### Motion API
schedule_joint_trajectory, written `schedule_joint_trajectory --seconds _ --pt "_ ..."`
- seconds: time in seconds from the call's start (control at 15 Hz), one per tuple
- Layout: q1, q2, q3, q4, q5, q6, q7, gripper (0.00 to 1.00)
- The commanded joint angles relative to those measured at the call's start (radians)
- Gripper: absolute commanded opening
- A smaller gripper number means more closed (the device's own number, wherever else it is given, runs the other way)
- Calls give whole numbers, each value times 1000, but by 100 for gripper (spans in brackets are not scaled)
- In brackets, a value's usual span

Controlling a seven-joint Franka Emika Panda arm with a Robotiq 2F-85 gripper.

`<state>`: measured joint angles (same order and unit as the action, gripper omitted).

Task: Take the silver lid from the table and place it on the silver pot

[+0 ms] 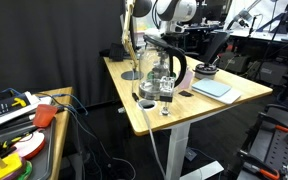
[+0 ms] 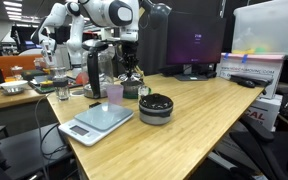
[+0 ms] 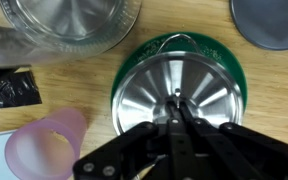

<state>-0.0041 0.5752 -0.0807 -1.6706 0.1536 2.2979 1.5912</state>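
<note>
You're at the drop-off: the fingers (image 3: pixel 187 122) look pinched on the centre knob of the lid (image 3: pixel 144 85), which is held over the pot (image 3: pixel 69 20). Next, settle it on the pot's rim and centre it before letting go.

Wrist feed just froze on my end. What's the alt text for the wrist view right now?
The tool appears closed on the centre knob of a round shiny silver lid with a green dish under it, on a wooden table. The steel base of a clear glass kettle sits upper left, a translucent pink cup lower left, a dark grey disc upper right.
</note>
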Motion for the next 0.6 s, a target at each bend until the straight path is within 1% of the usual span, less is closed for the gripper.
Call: schedule_joint_trajectory --seconds 0.0,0.53 --pt "6 48 -13 60 3 -28 1 1" --pt "0 92 -14 98 11 -57 -11 1"
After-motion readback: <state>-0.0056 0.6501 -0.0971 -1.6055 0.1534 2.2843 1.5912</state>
